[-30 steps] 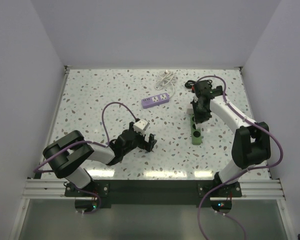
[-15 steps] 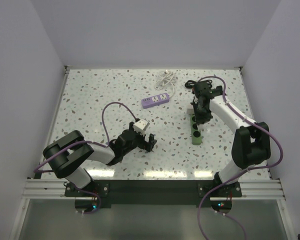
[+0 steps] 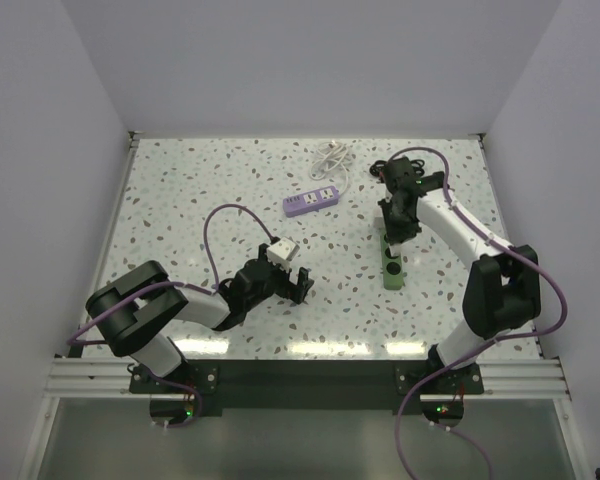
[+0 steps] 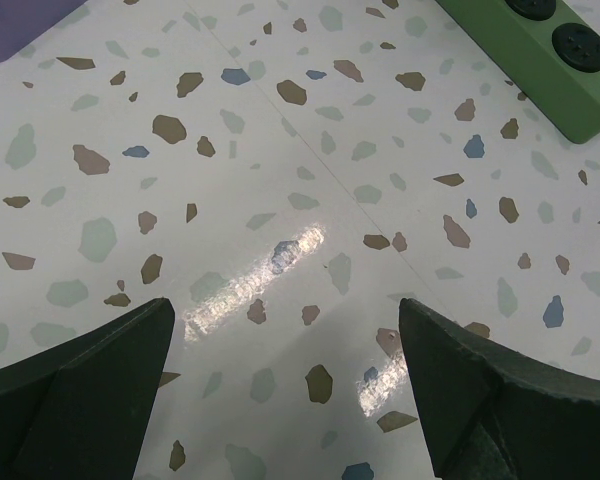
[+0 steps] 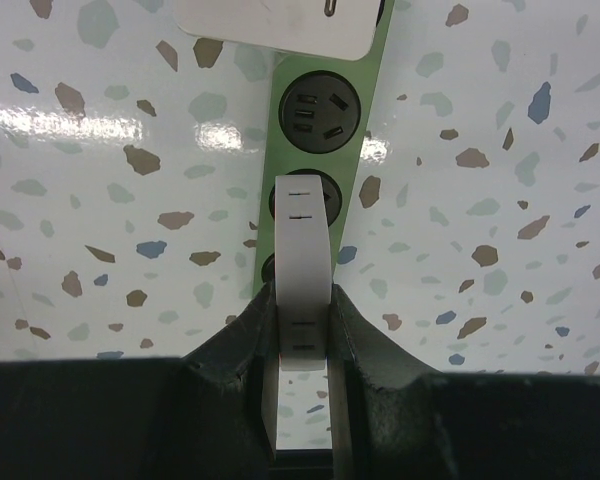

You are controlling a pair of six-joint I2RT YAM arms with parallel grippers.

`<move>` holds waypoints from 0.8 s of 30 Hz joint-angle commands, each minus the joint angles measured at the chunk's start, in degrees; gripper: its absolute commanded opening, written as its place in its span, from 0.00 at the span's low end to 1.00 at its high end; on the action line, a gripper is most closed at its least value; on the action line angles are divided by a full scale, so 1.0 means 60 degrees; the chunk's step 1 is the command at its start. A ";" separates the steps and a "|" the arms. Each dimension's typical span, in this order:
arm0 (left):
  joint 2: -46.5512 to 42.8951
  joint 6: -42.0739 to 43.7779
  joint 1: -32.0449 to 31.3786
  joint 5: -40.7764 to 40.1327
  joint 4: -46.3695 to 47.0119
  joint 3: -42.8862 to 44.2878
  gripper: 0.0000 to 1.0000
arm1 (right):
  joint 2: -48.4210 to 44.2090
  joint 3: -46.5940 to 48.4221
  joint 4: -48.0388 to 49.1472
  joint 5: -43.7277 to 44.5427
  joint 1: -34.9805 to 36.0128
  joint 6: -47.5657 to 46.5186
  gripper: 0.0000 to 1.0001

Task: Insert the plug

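Speckled terrazzo tabletop [image 3: 180,190] under white walls, with a green power strip [image 3: 390,264] lying flat on it. Pinched upright between the closed fingers of the right gripper [image 5: 303,320], directly over that strip's middle sockets: the white plug [image 5: 303,262]. Well left of the strip, low over the table with jaws spread wide and holding nothing: the left gripper [image 4: 285,340]; up and left of the strip, a purple power strip [image 3: 312,201].

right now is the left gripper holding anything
No, the left gripper stands open, with only the bare speckled table showing between its fingers.
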 commanded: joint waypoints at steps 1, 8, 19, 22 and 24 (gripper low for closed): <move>-0.0116 -0.0166 0.0050 -0.0015 0.0147 0.0138 1.00 | 0.0120 0.0262 0.0021 0.0083 0.0032 0.0186 0.00; -0.0057 -0.0166 0.0050 -0.0029 0.0132 0.0168 1.00 | 0.0384 0.0159 0.0080 0.0142 0.0047 0.0230 0.00; -0.0043 -0.0152 0.0050 -0.0059 0.0117 0.0168 1.00 | 0.0531 0.0159 -0.0110 0.0332 0.0061 0.0362 0.00; -0.0057 -0.0166 0.0050 -0.0030 0.0103 0.0182 1.00 | 0.0458 0.0130 -0.0168 0.0376 0.0091 0.0362 0.00; -0.0043 -0.0166 0.0050 -0.0015 0.0103 0.0168 1.00 | 0.0414 0.0145 -0.0154 0.0406 0.0091 0.0377 0.00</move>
